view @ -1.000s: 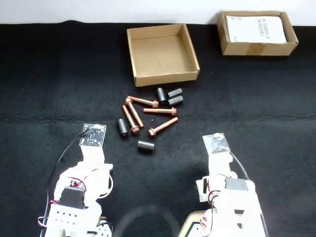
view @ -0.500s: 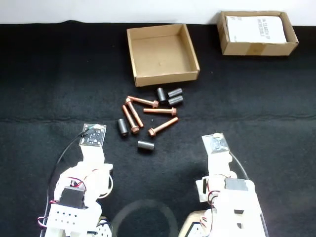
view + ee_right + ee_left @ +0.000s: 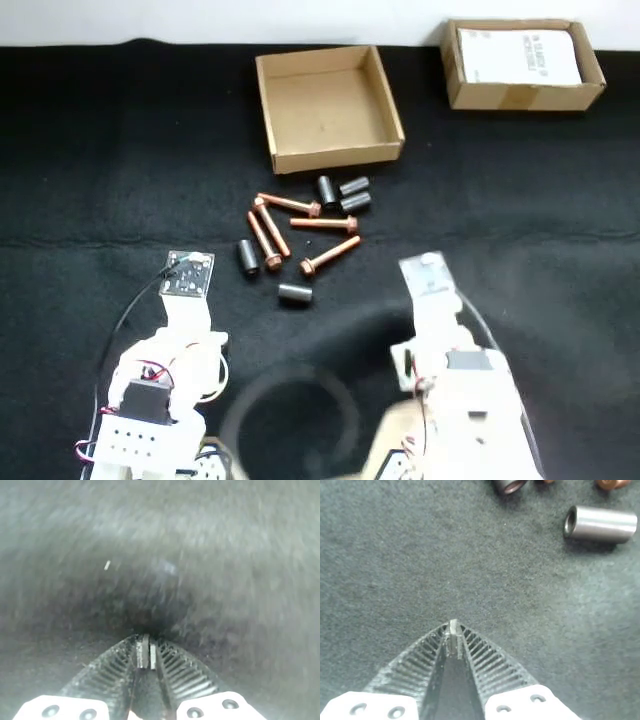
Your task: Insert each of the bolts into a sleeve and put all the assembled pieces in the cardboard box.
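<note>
High view takes in the whole layout. The open cardboard box (image 3: 330,108) sits at the far side of the black cloth (image 3: 100,150). Just in front of it, five copper bolts (image 3: 325,224) and five dark sleeves (image 3: 326,190) lie loose and separate. A second box (image 3: 522,65) with a printed sheet inside stands well apart at the far right. The left arm (image 3: 165,370) and right arm (image 3: 450,370) sit on the near side of the pile, and the nearest sleeve (image 3: 294,295) lies between their wrists.

Left wrist view gives the close detail. The left gripper (image 3: 452,630) has its ribbed fingers pressed together on nothing, over bare cloth. One steel sleeve (image 3: 601,524) lies on its side ahead of the tips, well apart from them.

Right wrist view shows the right gripper (image 3: 146,647) with its fingertips likewise drawn together, holding nothing, above the cloth.
</note>
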Available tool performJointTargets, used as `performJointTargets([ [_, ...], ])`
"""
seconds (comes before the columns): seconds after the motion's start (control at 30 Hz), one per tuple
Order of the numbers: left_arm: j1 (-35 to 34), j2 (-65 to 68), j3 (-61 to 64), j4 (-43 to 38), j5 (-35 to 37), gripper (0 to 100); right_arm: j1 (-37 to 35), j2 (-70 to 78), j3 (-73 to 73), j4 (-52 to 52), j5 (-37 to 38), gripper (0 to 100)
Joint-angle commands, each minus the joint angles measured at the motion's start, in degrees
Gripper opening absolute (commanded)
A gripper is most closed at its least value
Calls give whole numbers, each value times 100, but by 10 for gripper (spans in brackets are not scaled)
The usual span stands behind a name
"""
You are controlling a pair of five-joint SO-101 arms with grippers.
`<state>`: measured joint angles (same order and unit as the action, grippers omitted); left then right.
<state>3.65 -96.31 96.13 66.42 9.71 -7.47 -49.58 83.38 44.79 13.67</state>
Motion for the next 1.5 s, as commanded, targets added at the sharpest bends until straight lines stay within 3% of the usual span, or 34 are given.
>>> performJointTargets([
  [0.0,13,-4,110,18,-9,9,-40,-66,-822,-312,-9,8],
  [0.23,13,-4,110,18,-9,9,-48,-75,-2158,4,0,8],
  [0.43,13,-4,110,18,-9,9,-822,-75,-3916,2492,-26,8],
  [0.6,13,-4,110,18,-9,9,-2255,-75,-4321,4673,-26,8],
  [0.67,31,-4,110,18,-9,9,-2290,-75,-4321,5007,-26,8],
  [1.1,-92,-4,66,26,-35,10,-1974,-75,-4884,4286,-44,8],
  [1.17,-418,-4,-40,18,-44,11,-1798,-75,-4892,4145,-360,8],
  [1.3,-1015,-4,-259,-316,-44,11,-1253,-75,-4884,3820,-1890,8],
  [1.47,-1279,57,-804,-448,-9,11,-971,-31,-4884,3688,-2084,8],
])
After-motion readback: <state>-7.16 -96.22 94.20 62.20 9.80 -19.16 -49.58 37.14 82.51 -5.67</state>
